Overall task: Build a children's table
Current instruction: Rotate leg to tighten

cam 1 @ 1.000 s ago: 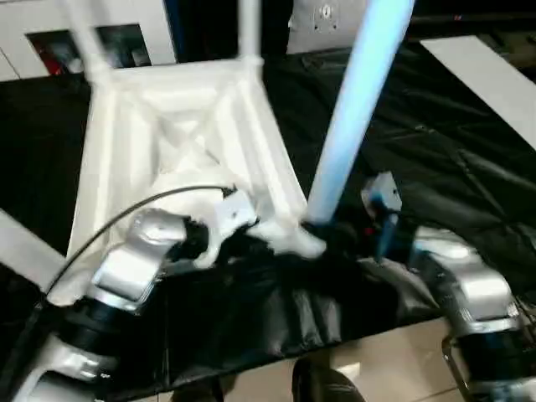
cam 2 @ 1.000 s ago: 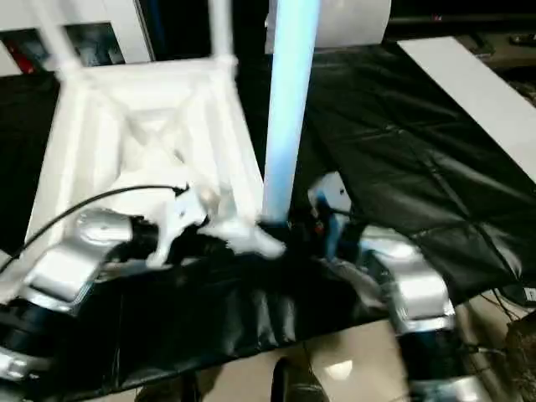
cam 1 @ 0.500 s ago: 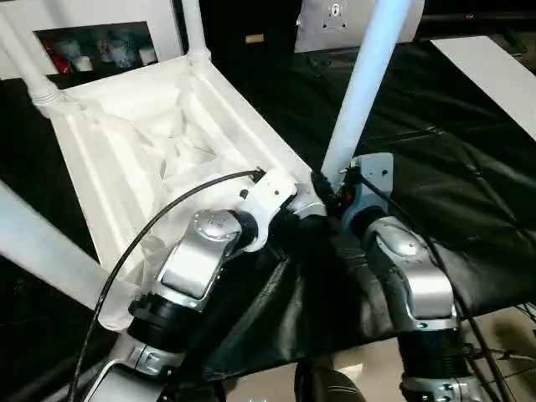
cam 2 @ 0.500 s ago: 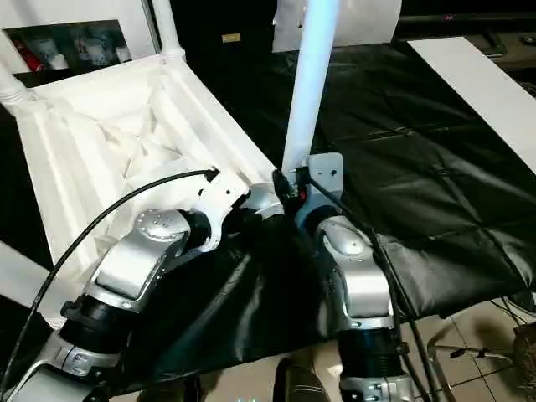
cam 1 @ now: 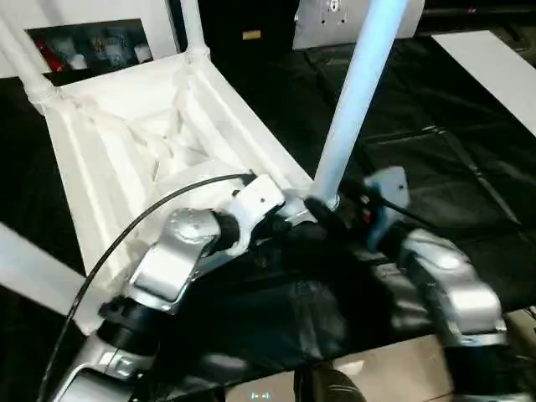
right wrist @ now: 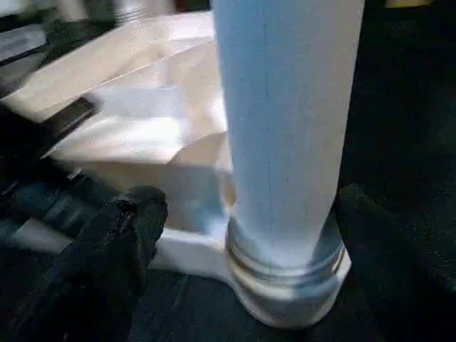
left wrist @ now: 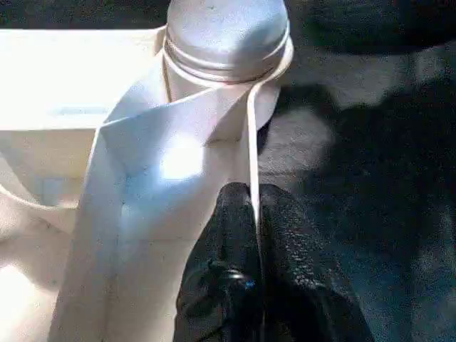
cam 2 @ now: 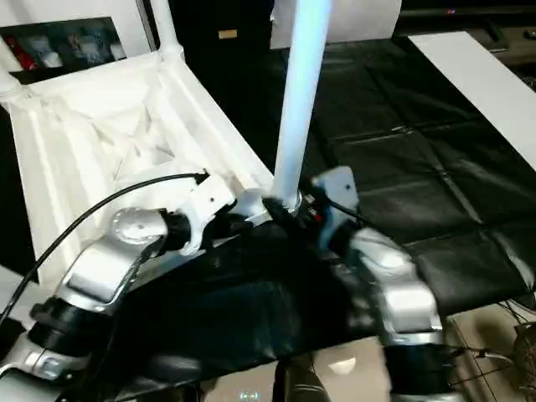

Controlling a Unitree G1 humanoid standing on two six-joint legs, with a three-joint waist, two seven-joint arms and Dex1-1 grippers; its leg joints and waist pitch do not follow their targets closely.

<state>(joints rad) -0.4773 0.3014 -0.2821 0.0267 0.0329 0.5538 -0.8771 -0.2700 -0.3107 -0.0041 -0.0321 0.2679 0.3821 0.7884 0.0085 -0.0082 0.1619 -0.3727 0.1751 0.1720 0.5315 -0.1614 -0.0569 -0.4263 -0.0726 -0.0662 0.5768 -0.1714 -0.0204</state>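
The children's table lies upside down on black cloth, its ribbed white top [cam 1: 126, 142] facing up. A long white leg [cam 1: 356, 92] stands upright in the near corner socket [right wrist: 285, 299]. Two more legs [cam 1: 194, 29] rise at the far corners, and another leg [cam 1: 33, 276] crosses the near left. My left gripper [left wrist: 254, 194] is shut on the top's thin rim [left wrist: 251, 135] right beside that socket. My right gripper [right wrist: 249, 235] is open, with a black finger [right wrist: 117, 242] on each side of the leg's base and a gap to the leg.
Black cloth [cam 1: 435, 126] covers the work surface. A white cabinet with glass doors [cam 1: 84, 42] stands at the back left. A white board [cam 1: 494, 67] lies at the far right. Tiled floor [cam 1: 385, 373] shows past the cloth's near edge.
My right gripper has opened off the leg's base and its forearm has swung out to the right. The left gripper still pinches the rim. The camera has shifted a little.
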